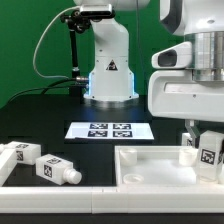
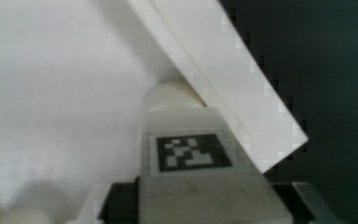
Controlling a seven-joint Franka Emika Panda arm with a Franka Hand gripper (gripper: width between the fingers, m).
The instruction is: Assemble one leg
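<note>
**Leg in the grip, low by the panel's rim**

The gripper (image 1: 203,148) is clamped on the leg (image 2: 197,150), with its fingers (image 2: 293,200) pressing the two flanks. It hangs at the exterior view's right, low over the white rimmed panel (image 1: 150,165). From the wrist view the leg's narrow end sits right by the panel's raised rim, though I cannot tell whether they touch.

It is a white, blocky plastic piece that tapers to a rounded peg end, with a black-and-white square tag on its broad face. I judge it light and rigid, with no give under the pads, but smooth enough to twist or slide if nudged sideways. The flat flanks beside the tag look the safest hold, leaving the peg end free
</note>
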